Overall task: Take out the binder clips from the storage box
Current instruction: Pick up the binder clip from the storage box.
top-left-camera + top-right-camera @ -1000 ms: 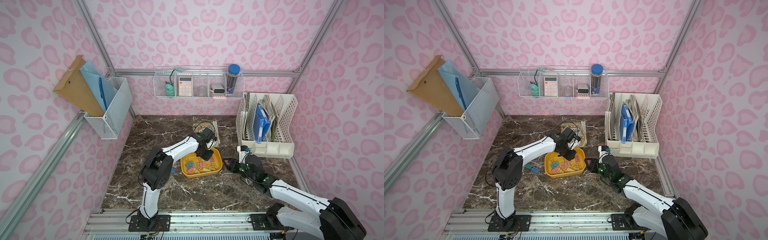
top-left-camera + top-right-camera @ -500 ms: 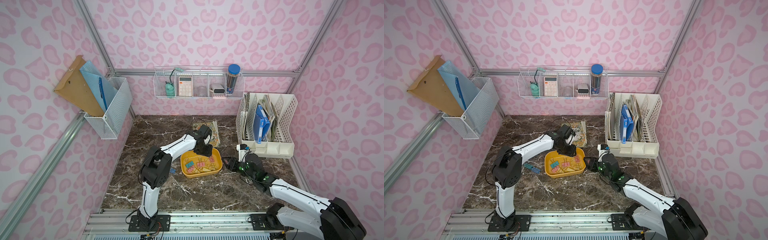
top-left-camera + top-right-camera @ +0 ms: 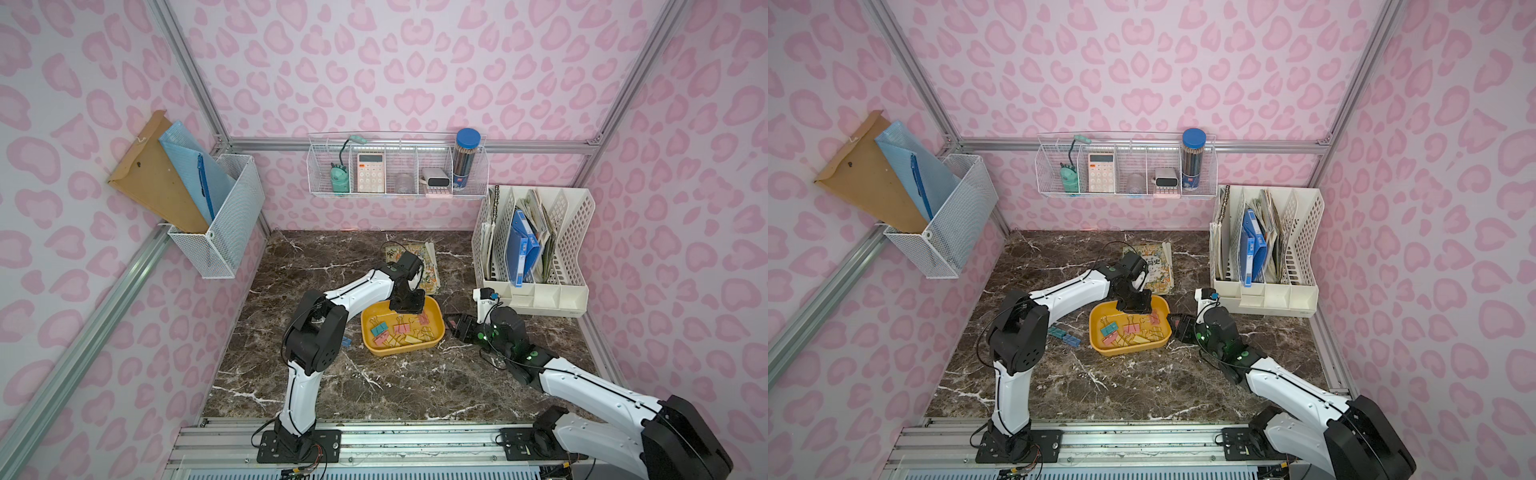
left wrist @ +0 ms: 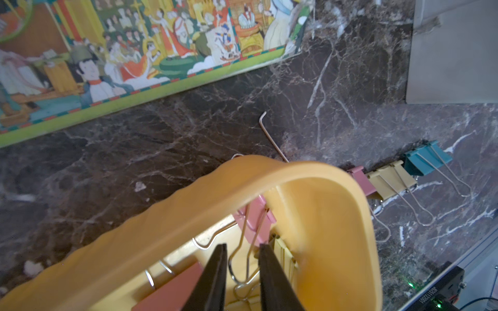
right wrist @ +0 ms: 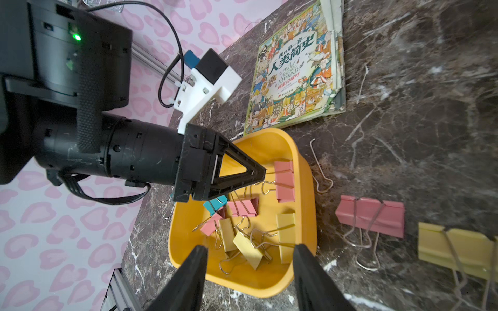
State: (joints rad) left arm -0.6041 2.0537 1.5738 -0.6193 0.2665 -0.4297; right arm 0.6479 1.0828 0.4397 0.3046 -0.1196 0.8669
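The yellow storage box (image 3: 395,351) (image 3: 1121,351) sits mid-table with several pastel binder clips (image 3: 399,330) (image 5: 242,242) inside. My left gripper (image 3: 409,309) (image 3: 1136,307) (image 4: 241,245) reaches down into the box at its far edge, its fingers shut on the wire handles of a pink binder clip (image 4: 256,215) (image 5: 284,180). Just outside the box's right side, my right gripper (image 3: 451,323) (image 5: 250,245) hovers open and holds nothing. On the table right of the box lie a pink clip (image 5: 370,215), a yellow clip (image 5: 455,250) and a teal clip (image 4: 425,161). Blue clips (image 3: 1065,336) lie to its left.
An illustrated book (image 3: 424,266) (image 5: 296,67) lies flat just behind the box. A loose wire handle (image 4: 269,134) rests between them. A white file organizer (image 3: 536,249) stands at the back right. Wire baskets hang on the back wall (image 3: 399,170) and left wall (image 3: 220,224).
My left gripper has come down into the far side of the box and its jaws have narrowed around the pink clip's handles. The right arm has stayed still.
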